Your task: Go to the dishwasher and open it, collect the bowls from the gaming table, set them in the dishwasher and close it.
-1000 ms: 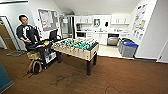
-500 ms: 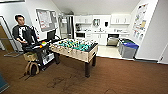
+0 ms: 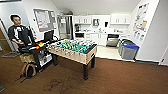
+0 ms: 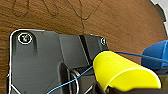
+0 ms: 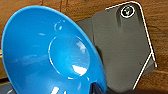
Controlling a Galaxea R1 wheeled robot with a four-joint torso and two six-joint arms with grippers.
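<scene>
Blue bowl [image 5: 47,52] is held in the right end effector's gripper.

Blue bowl [image 5: 50,55] — yellow bowl [image 4: 120,72] — brown carpet [image 3: 120,80].

My head camera looks forward and down from high up, across brown carpet [image 3: 120,80] toward a distant white kitchen. Both my wrist cameras face down at that carpet, one close behind a yellow plastic bowl [image 4: 120,68], the other behind a glossy blue bowl [image 5: 50,52].
</scene>
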